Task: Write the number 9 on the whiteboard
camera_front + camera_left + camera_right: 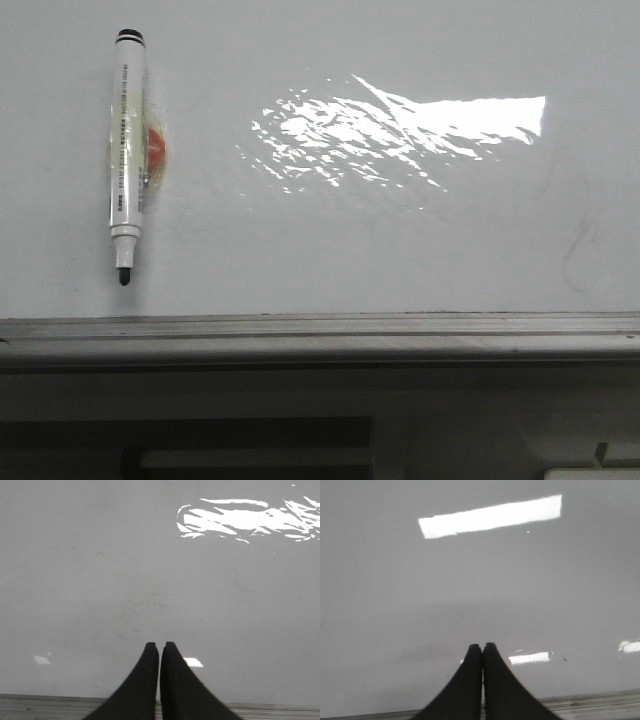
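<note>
Left gripper [159, 645]: black fingers pressed together at the tips, only a hairline slit between them, nothing clamped. Right gripper [482, 645]: same, tips clenched, nothing in them. Neither gripper shows in the front view.

Both sit over the whiteboard [400, 250], close to its grey metal ledge [320, 335]; the ledge runs just behind the fingertips in each wrist view.

Marker [128, 150]: lies flat on the whiteboard, close to the ledge toward the board's left side, uncapped, dark tip pointing at the ledge, black end cap pointing away from it. White barrel with small print. An orange-red round patch [155, 148] sits at the barrel's right side, touching it, under what looks like clear tape; can't tell more.

Number 9: not visible on the whiteboard in any view. Only a bright glare patch [400, 125] right of the marker, and faint grey smudges [580, 245] near the board's right edge.
</note>
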Available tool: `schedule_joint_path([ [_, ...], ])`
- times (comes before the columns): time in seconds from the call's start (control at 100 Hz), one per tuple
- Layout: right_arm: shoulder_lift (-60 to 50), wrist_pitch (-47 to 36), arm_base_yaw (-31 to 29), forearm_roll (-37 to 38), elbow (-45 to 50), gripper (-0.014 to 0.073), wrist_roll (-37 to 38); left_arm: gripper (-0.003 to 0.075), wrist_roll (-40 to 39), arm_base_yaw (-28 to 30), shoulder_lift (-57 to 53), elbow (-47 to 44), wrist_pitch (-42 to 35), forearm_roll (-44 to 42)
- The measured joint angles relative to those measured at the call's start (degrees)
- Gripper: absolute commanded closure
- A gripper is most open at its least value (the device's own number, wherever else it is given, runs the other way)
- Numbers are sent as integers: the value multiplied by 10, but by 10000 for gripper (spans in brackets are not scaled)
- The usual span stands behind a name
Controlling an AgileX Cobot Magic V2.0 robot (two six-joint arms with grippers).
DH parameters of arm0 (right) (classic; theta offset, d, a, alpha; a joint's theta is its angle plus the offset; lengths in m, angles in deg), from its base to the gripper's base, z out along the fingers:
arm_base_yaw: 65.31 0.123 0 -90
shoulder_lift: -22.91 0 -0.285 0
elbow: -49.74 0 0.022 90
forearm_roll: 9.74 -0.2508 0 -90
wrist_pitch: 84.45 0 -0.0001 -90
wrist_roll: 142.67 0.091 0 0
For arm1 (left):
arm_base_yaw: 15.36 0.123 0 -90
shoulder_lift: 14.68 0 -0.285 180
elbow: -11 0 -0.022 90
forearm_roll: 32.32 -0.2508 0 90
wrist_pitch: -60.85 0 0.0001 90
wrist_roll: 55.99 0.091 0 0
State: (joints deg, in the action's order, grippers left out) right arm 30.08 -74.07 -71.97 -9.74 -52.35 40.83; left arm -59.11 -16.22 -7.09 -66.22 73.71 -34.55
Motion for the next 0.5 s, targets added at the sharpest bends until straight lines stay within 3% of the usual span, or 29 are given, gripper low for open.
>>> schedule_joint_path([
  [0.5,0,-42,0,0,0,660,1,741,0,0,0,0,-53,14],
])
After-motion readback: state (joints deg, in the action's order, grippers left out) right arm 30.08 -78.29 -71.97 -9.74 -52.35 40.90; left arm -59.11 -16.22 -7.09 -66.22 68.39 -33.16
